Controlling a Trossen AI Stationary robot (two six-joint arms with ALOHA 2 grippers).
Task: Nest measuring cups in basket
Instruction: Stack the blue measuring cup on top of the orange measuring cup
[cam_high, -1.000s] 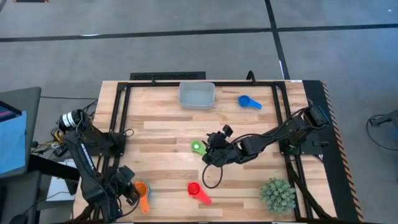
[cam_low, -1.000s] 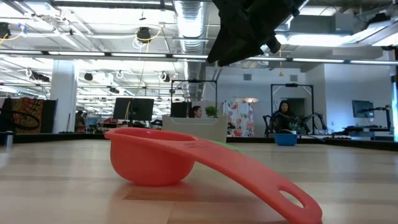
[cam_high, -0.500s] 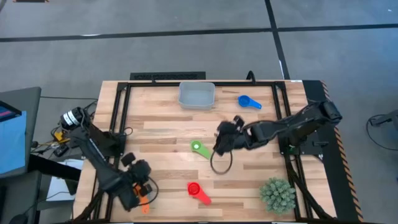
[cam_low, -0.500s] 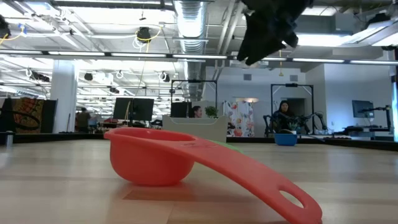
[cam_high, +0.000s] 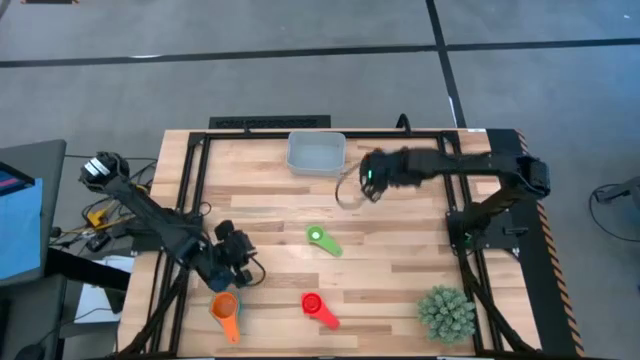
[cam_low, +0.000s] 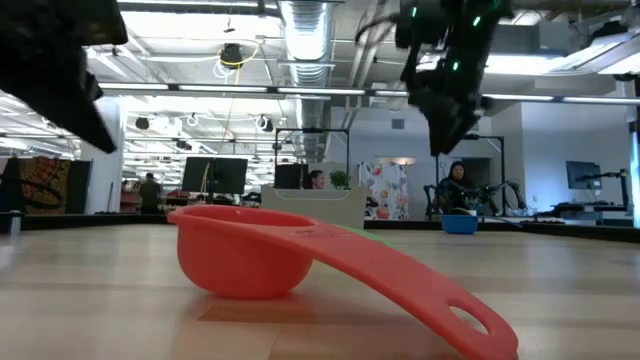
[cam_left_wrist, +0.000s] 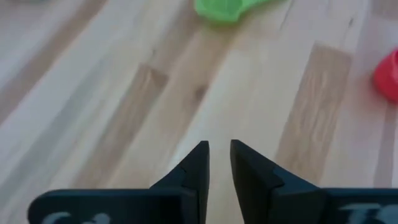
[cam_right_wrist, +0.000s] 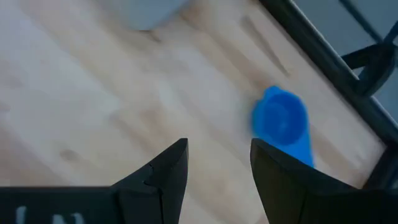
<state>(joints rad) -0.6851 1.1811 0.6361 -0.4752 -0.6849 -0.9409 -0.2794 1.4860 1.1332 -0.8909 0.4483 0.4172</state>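
The pale grey-blue basket (cam_high: 316, 153) stands at the table's far edge. A blue cup (cam_right_wrist: 281, 121) lies to its right; in the high view my right arm hides it. My right gripper (cam_high: 368, 180) (cam_right_wrist: 217, 149) hovers open between basket and blue cup, above the wood. A green cup (cam_high: 322, 238) lies mid-table, a red cup (cam_high: 318, 308) and an orange cup (cam_high: 226, 310) near the near edge. My left gripper (cam_high: 235, 255) (cam_left_wrist: 219, 149) hangs above bare wood just beyond the orange cup, open by a narrow gap. A teal cup's rim shows under the orange cup.
A spiky green plant (cam_high: 446, 312) sits at the near right corner. A black frame (cam_high: 200, 150) runs along the table's left, far and right sides. Bare wood lies between the green cup and the basket. In the low view the red cup (cam_low: 250, 255) fills the foreground.
My right gripper has swung from the table's middle beside the green cup toward the far edge, ending between basket and blue cup. My left gripper has moved from the near left corner over the orange cup and on toward the table's middle. No cup has moved.
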